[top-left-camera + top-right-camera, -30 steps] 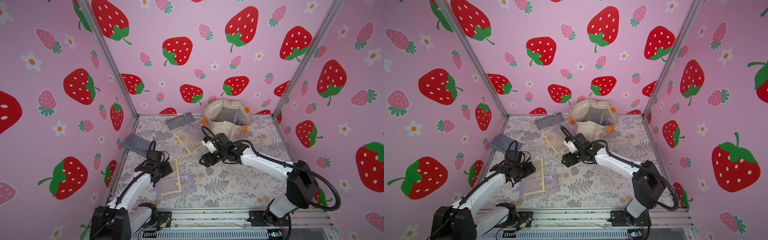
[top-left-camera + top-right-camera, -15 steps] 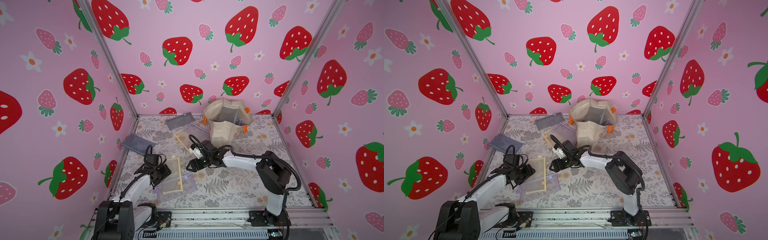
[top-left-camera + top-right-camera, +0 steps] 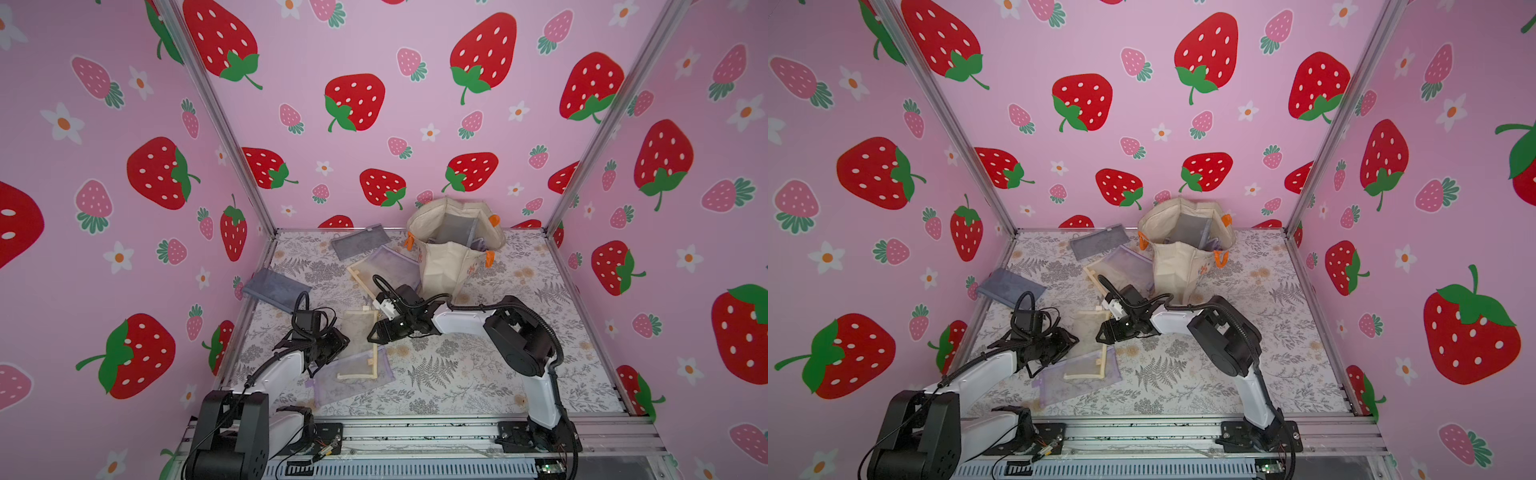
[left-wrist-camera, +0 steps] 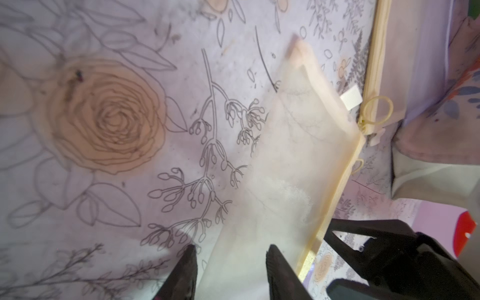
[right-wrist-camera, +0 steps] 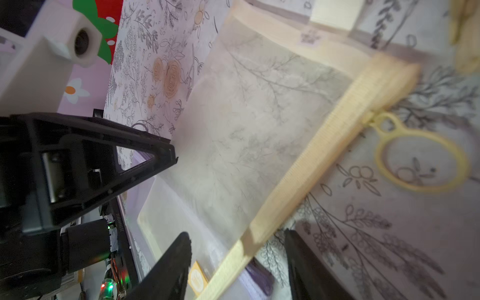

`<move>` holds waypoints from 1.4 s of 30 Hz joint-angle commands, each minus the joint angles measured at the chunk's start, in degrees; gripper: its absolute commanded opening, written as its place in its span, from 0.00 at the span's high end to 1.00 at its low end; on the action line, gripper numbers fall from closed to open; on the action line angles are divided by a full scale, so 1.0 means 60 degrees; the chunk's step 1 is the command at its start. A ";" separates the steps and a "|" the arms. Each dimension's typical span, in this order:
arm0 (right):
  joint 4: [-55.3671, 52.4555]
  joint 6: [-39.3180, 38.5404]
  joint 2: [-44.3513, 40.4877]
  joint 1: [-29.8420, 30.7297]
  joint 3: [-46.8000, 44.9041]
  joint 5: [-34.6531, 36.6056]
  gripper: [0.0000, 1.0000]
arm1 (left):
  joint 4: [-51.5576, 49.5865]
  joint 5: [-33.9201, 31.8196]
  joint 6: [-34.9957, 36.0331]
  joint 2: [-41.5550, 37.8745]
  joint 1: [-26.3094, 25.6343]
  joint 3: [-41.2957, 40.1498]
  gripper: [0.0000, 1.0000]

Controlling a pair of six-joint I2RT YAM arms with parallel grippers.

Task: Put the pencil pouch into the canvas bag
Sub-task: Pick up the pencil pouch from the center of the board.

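A cream mesh pencil pouch [image 3: 358, 326] [image 3: 1089, 330] lies on the floral mat between both arms, partly over a purple pouch [image 3: 353, 376]. My left gripper [image 3: 340, 337] [image 4: 231, 249] is open, its jaws standing astride one edge of the cream pouch [image 4: 298, 155]. Facing it, my right gripper [image 3: 373, 336] [image 5: 237, 236] is open too, with the zipper edge of the pouch [image 5: 259, 130] running between its fingers. The canvas bag [image 3: 444, 266] [image 3: 1177, 266] stands upright and open at the back, behind the right arm.
A grey pouch [image 3: 455, 228] sits inside the bag. Another cream and purple pouch [image 3: 386, 266] lies beside the bag. Two grey pouches [image 3: 360, 241] [image 3: 276, 286] lie at the back and along the left wall. Pink strawberry walls close in three sides.
The right arm has swung left and forward to the cream pouch. The left gripper has turned a little at its same edge. Both pairs of jaws have narrowed.
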 commanded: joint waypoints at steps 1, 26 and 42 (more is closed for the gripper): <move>-0.0109 0.0114 0.0260 0.0004 0.0042 0.0074 0.44 | 0.0198 0.0381 -0.0205 0.0317 -0.0239 -0.0296 0.56; -0.0815 -0.0095 -0.3056 -0.1003 -0.1240 -0.0123 0.30 | 0.0249 0.1222 -0.0175 -0.1824 -0.0650 0.1160 1.00; 0.0923 0.1894 -0.5729 -0.2198 -0.1768 -0.1521 0.16 | 0.0616 0.3023 0.0259 -0.3198 -0.1072 0.4152 1.00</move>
